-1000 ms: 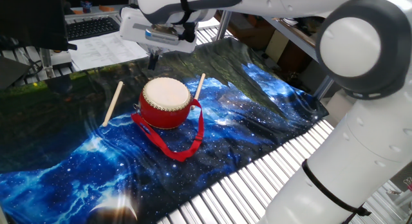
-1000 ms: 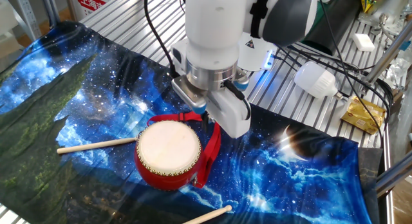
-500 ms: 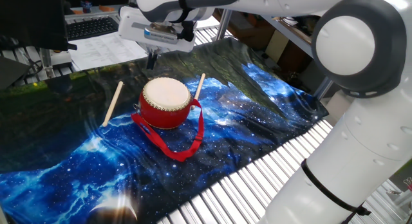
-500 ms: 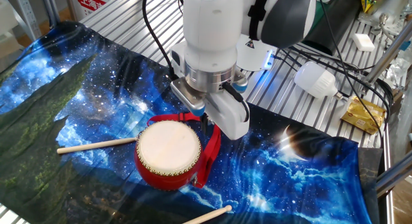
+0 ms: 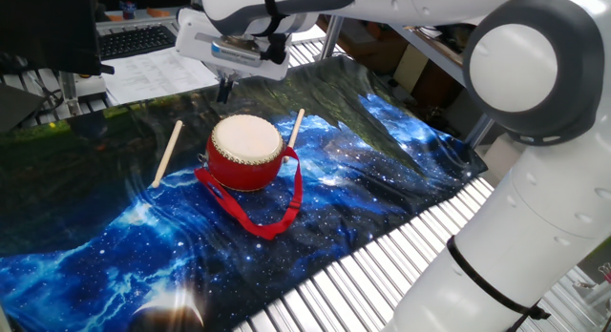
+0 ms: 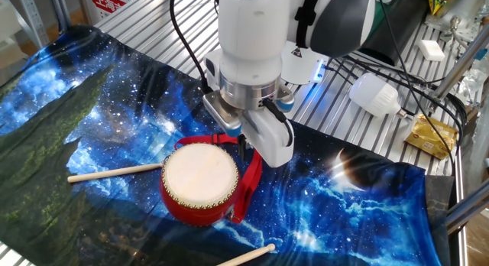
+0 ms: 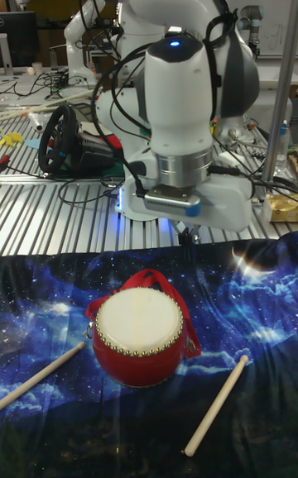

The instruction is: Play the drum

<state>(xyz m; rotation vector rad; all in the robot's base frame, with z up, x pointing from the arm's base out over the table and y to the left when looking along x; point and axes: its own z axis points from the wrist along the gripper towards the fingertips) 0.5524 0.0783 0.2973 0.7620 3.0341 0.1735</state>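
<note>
The drum [image 5: 246, 153] [image 6: 200, 182] [image 7: 138, 333] stands upright on the galaxy-print cloth [image 5: 382, 160], red-bodied, with a cream head and brass-coloured studs. Its red ribbon [image 5: 267, 222] loops out across the cloth. My gripper [image 5: 226, 88] [image 6: 243, 148] [image 7: 184, 236] hangs just behind the drum's far rim, well above the cloth and clear of the drum head. Its dark fingers are pressed together with nothing between them. One thin wooden stick [image 5: 168, 153] [image 6: 114, 172] lies on one side of the drum, and another stick [image 5: 295, 128] [image 6: 244, 256] lies on the other.
A keyboard [image 5: 143, 41] and papers [image 5: 158, 76] lie beyond the cloth. A white bulb [image 6: 374, 94] and a yellow packet [image 6: 432, 136] rest on the slatted metal table. A steering wheel [image 7: 58, 141] and cables sit behind the arm's base.
The gripper has stayed almost still. Drum and sticks have not moved.
</note>
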